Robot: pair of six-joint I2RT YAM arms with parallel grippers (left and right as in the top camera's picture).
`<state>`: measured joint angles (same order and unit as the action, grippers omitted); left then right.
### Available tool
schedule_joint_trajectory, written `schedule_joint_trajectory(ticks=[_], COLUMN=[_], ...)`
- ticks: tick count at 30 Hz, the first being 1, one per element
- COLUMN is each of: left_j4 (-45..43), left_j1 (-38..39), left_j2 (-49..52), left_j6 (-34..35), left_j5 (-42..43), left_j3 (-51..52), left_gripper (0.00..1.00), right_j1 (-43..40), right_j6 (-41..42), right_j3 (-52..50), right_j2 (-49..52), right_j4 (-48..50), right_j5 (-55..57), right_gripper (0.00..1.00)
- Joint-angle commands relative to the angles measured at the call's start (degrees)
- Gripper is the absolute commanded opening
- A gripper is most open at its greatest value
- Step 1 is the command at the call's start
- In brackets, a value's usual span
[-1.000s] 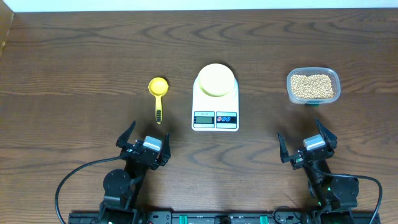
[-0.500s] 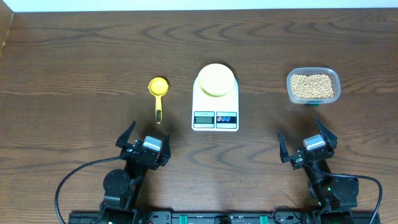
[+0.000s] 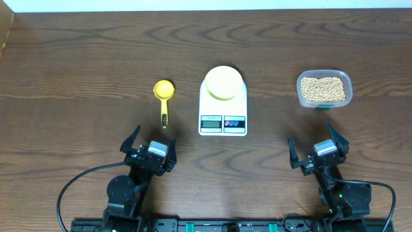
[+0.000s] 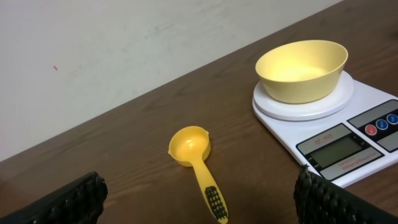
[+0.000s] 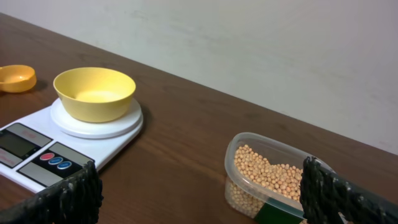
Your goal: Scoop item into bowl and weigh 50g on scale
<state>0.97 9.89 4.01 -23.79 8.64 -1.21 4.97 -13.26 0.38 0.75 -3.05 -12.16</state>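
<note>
A pale yellow bowl (image 3: pixel 223 82) (image 4: pixel 302 70) (image 5: pixel 94 93) stands empty on the round platform of the white scale (image 3: pixel 223 122) (image 4: pixel 367 118) (image 5: pixel 25 149) at the table's middle. Tan beans (image 3: pixel 324 89) (image 5: pixel 267 176) fill a clear plastic tub (image 3: pixel 324 102) (image 5: pixel 233 155) at the right. A bright yellow scoop (image 3: pixel 163 96) (image 4: pixel 196 158) lies left of the scale, handle toward me. My left gripper (image 3: pixel 149 143) (image 4: pixel 199 208) stands open near the front edge, below the scoop, holding nothing. My right gripper (image 3: pixel 315 145) (image 5: pixel 202 199) stands open below the tub, also with nothing in it.
The dark wooden table (image 3: pixel 77 64) runs back to a pale wall (image 4: pixel 124 37). Black cables (image 3: pixel 77 183) loop by the arm bases at the front edge.
</note>
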Motion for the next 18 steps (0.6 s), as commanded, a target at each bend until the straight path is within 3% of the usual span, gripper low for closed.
schedule_joint_trajectory(ticks=[1,6,14,18], left_j4=[1.2,-3.1,-6.4,-6.0], left_j1=[0.2,0.2,0.2,0.2], left_j2=[-0.4,-0.4,0.0,2.8], left_j6=[0.4,1.5,27.3,31.7], left_j5=[0.7,0.8,0.7,0.7], left_j3=[1.0,1.0,-2.3,-6.1], left_gripper=[0.98,0.98,0.98,0.98], right_j1=[-0.3,-0.3,-0.3,-0.3], right_j6=[-0.5,-0.5,-0.5,-0.5], right_j3=[-0.1,-0.1,-0.1,-0.1], right_j2=[-0.1,-0.1,-0.1,-0.1], right_j4=[-0.2,-0.2,-0.2,-0.2], right_j5=[-0.2,-0.2,-0.2,-0.2], right_gripper=[0.99,0.99,0.99,0.99])
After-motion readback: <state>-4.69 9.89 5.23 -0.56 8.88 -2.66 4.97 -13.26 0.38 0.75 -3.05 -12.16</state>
